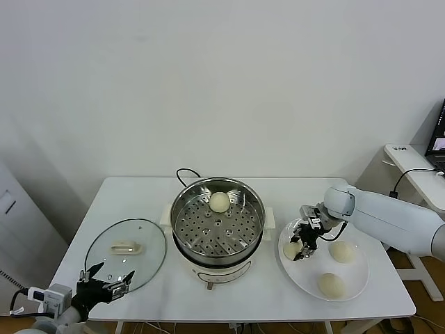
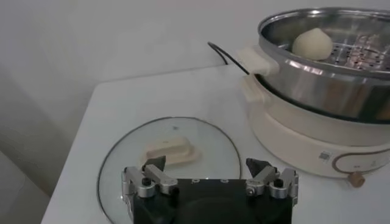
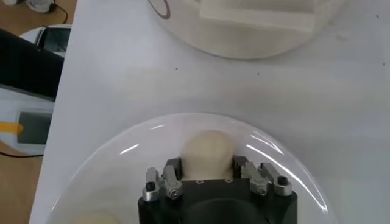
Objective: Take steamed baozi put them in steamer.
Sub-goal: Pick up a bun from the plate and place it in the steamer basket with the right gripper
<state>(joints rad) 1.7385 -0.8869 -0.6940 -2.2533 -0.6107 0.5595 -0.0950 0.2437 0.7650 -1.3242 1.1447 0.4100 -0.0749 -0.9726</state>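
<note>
This looks like a robotics lab or test room set up as a mock kitchen, not a lived-in home. A plain white rectangular surface [image 1: 139, 202] stands against a bare white wall [image 1: 208, 83], carrying a round shiny stainless-steel steamer [image 1: 217, 221] with a white base. Left of the steamer lies a round glass lid [image 1: 127, 255] and right of it a flat white plate [image 1: 351, 282], while farther right beyond the plate stands a white desk [image 1: 414, 170] with a dark laptop screen [image 1: 439, 136] and trailing cables.
</note>
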